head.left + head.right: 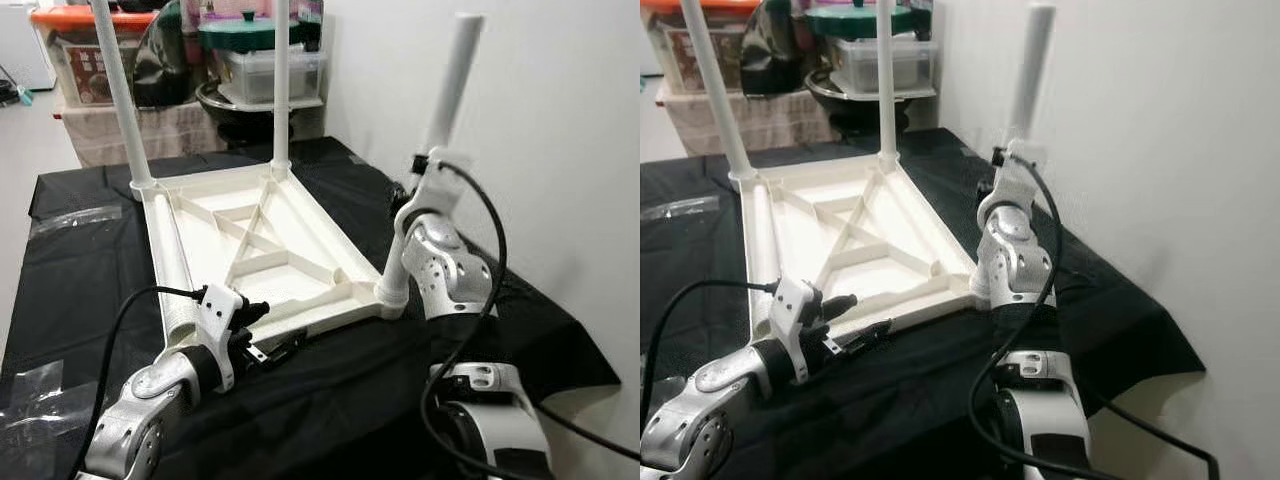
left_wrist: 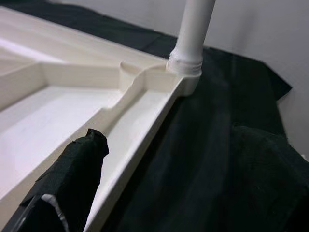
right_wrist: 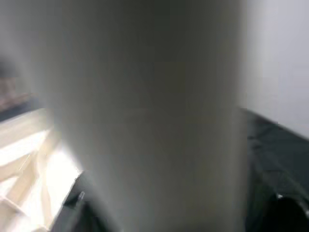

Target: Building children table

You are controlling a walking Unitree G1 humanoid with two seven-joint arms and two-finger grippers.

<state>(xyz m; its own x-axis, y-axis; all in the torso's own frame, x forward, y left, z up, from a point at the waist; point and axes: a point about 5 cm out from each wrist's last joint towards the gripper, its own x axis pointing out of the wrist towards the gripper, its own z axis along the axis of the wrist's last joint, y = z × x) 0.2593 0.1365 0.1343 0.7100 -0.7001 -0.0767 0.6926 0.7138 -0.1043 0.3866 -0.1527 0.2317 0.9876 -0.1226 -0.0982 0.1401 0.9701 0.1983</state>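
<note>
On black cloth (image 1: 90, 260), upturned tabletop (image 1: 270, 250), right tool (image 1: 415, 185) gripping leg (image 1: 440, 130)

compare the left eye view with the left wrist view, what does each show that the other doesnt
The left eye view alone has the two far legs, a fourth leg lying in the upturned tabletop, the storage boxes behind, the left gripper from outside, and the right gripper up on the near right leg.

The left wrist view alone has a close look at one black finger beside the tabletop's rim.

Both show that leg's socket, the rim and the black cloth.
</note>
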